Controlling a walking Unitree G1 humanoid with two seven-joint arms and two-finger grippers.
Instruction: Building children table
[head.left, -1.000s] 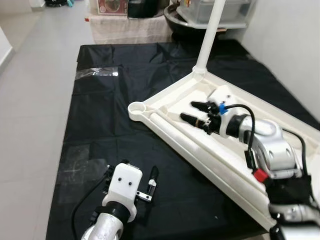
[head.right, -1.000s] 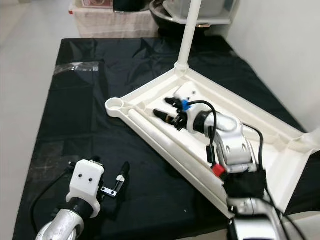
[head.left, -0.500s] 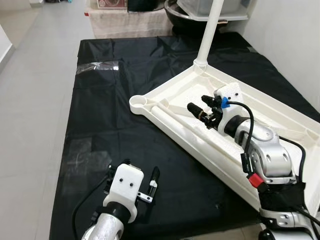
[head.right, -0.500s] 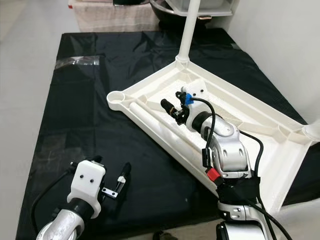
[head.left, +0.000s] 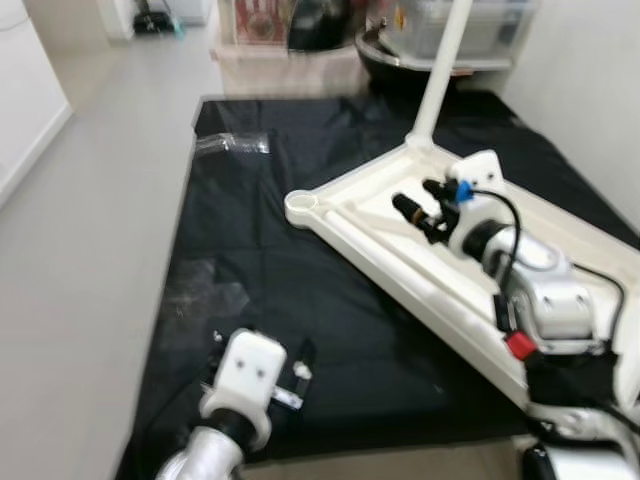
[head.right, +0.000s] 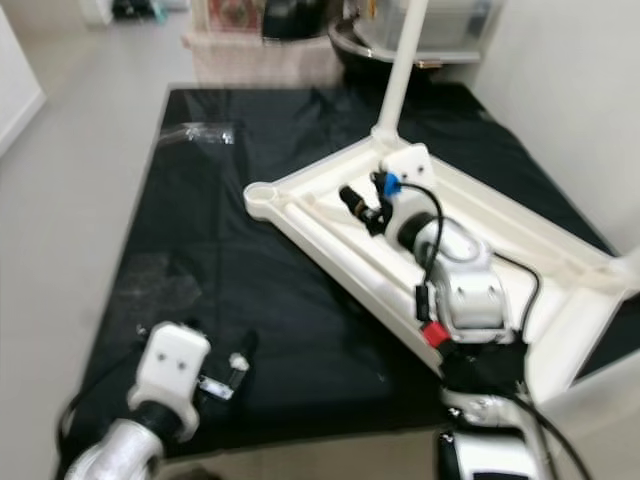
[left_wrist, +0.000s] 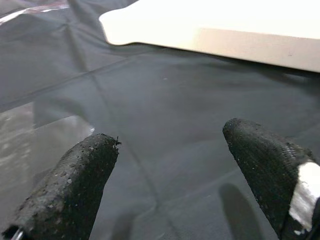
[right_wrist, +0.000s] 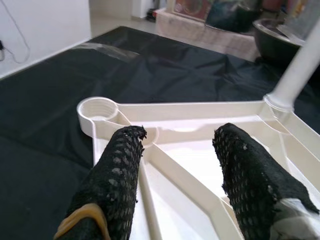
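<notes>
Since prev. frames the head camera has shifted, so the whole scene sits differently in view and is blurred. The right hand (head.left: 425, 203) has changed its heading slightly but remains over the upturned tabletop's inner ribs. It is part open, fingers (right_wrist: 114, 175) apart w/ nothing between them, pointing toward the empty corner socket (right_wrist: 96, 108).

Judgement: it is lined up there because that socket awaits a leg.

The white tabletop (head.left: 380, 255) lies underside-up on the black sheet (head.left: 270, 260) covering a work table, so sockets face upward for fitting. One leg (head.left: 442, 70) stands upright in the far corner socket.

The left hand (head.right: 215, 375) is low near the sheet's near edge, well apart from the tabletop, fingers (left_wrist: 80, 185) spread wide, holding nothing. It appears idle.

Behind the sheet, stored boxes and a dark bowl (head.left: 400, 62).
</notes>
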